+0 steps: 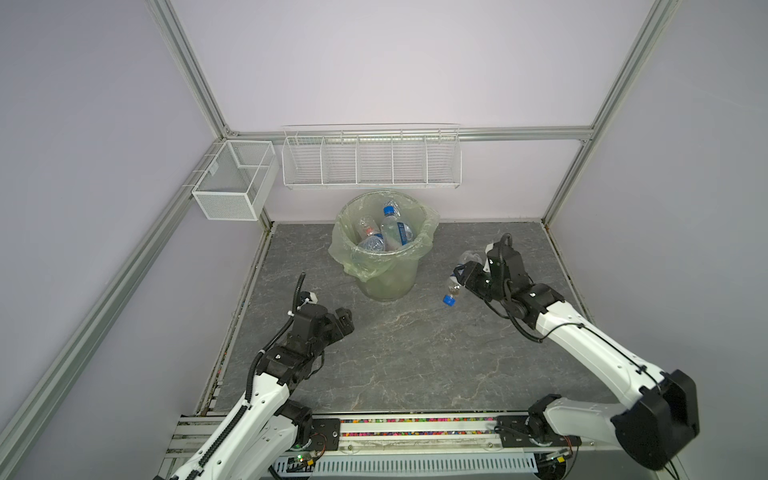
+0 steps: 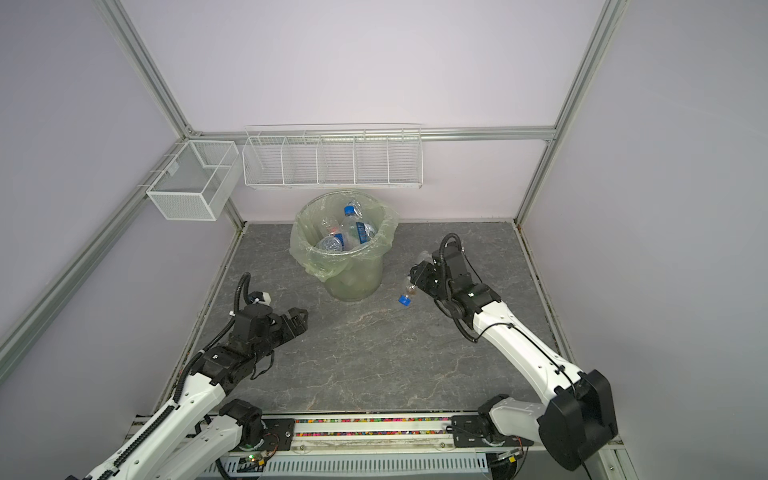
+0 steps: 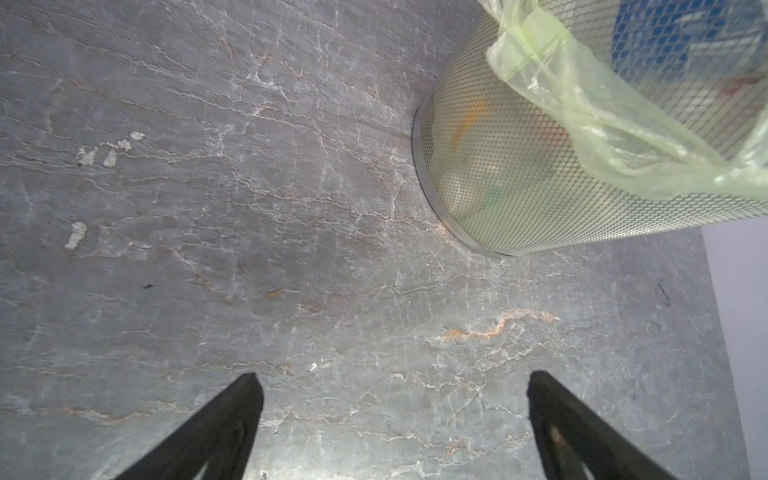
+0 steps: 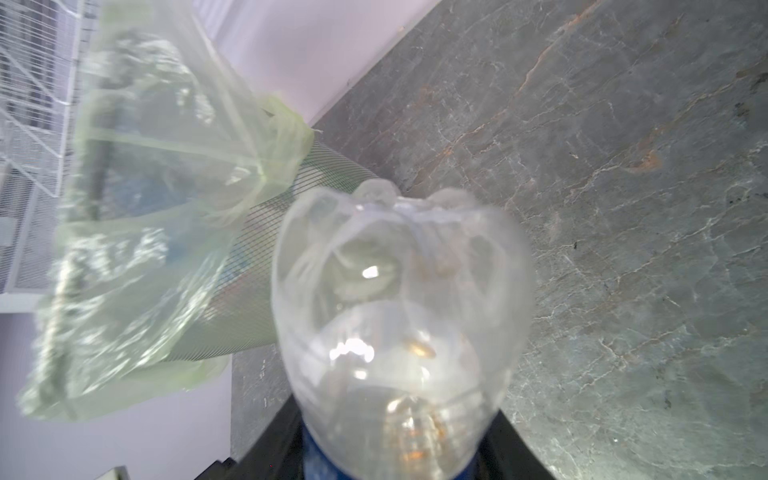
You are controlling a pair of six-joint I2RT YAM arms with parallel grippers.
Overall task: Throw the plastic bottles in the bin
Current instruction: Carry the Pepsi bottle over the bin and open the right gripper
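Right gripper (image 1: 464, 275) jaws narrow, clamping clear blue-capped bottle (image 4: 399, 291) mid-body; base juts past fingertips, bin (image 1: 386, 286) beyond, offset. Likely light, thin-walled, crushable, slick; grip label band. Left gripper (image 3: 392, 382) jaws wide, empty.

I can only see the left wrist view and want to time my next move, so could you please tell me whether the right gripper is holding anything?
Observer: Yes, the right gripper is closed on a clear bottle with a blue cap, beside the bin, not above it.
Operator: Thank you. Are there bottles inside the bin?
Observer: Yes, both top views show several inside; the topmost bottle has a blue cap and a blue label.
Operator: And where does my left gripper stand relative to the bin?
Observer: The left gripper hangs over the table, short of the bin and on its left side.
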